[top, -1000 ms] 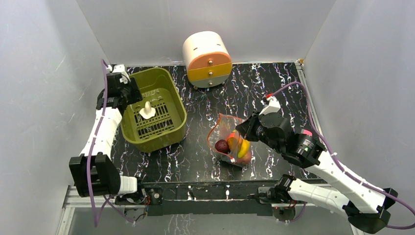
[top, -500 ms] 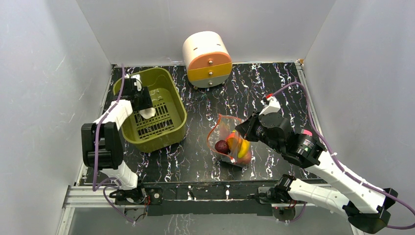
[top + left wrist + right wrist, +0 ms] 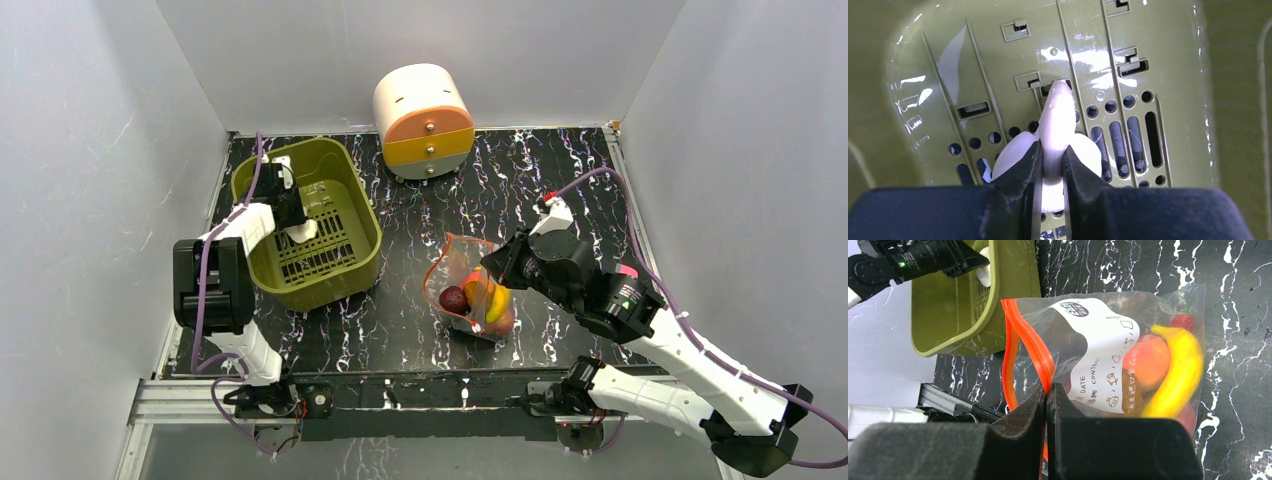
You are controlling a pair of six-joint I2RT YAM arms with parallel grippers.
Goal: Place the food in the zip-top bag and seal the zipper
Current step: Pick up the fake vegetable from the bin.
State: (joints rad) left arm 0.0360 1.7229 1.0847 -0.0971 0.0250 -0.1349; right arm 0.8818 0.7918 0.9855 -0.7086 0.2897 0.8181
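White toy [image 3: 1055, 115] now in left gripper [image 3: 1052, 156].

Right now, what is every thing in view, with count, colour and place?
olive-green slotted plastic basket: 1, olive, table's left rear
white plastic toy piece: 1, white, inside basket
round drawer cabinet: 1, cream and orange, rear centre
clear zip-top bag: 1, transparent, table centre
zipper strip: 1, red-orange, along bag's edge
toy banana: 1, yellow, in bag
round toy fruit: 1, orange-red, in bag
small ball: 1, dark purple, in bag
marbled table: 1, black, white veins, underneath
left gripper: 1, black, shut on white piece
right gripper: 1, black, shut on bag's zipper edge
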